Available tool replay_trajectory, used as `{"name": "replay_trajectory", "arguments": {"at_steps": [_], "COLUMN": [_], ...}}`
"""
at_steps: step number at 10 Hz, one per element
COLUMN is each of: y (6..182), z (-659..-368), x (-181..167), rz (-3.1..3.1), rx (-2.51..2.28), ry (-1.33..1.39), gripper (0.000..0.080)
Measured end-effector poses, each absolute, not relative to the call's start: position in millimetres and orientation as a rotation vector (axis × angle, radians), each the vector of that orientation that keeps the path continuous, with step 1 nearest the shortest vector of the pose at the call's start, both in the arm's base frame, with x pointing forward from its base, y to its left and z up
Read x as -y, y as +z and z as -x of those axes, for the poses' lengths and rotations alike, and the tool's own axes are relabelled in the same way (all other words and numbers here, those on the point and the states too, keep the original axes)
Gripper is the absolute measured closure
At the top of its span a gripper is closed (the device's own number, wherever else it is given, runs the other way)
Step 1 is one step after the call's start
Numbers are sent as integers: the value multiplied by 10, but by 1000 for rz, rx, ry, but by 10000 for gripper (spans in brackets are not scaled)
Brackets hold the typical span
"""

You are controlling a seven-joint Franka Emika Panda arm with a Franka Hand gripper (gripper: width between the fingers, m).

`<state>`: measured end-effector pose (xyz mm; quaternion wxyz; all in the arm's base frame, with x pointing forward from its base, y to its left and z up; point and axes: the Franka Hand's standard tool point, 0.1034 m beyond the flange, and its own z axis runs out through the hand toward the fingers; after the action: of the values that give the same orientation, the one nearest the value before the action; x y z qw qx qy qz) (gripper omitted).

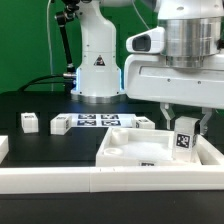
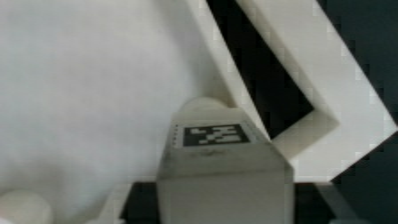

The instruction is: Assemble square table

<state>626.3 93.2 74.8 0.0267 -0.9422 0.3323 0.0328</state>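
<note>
My gripper is shut on a short white table leg with a black-and-white tag on its face. It holds the leg upright over the corner of the square tabletop slab that lies at the exterior view's right. In the wrist view the leg sits between the dark fingers, with the slab's white floor and its raised rim beneath. Whether the leg touches the slab I cannot tell. Three more tagged legs lie on the black table behind the slab.
The marker board lies flat between the loose legs. A long white border bar runs along the table's front edge. The arm's white base stands at the back.
</note>
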Motion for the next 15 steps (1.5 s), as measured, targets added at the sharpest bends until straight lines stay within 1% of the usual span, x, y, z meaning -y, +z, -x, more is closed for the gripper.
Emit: {"name": "replay_trajectory", "arguments": {"at_steps": [2, 3, 4, 5, 6, 7, 9, 13, 15], "y": [746, 747, 755, 770, 781, 793, 788, 783, 765], "z": [-6260, -6259, -6258, -6248, -6235, -6202, -6139, -6140, -6046], "x": [-900, -909, -934, -971, -1009, -1060, -1102, -1115, -1256], "rz": [2904, 2906, 2924, 2951, 2988, 3014, 3043, 3042, 3054], "rx": [-1068, -1060, -1006, -923, -803, -707, -515, -541, -440], "ry": [103, 103, 101, 96, 77, 68, 67, 65, 33], "gripper": [508, 409, 270, 188, 188, 157, 151, 150, 150]}}
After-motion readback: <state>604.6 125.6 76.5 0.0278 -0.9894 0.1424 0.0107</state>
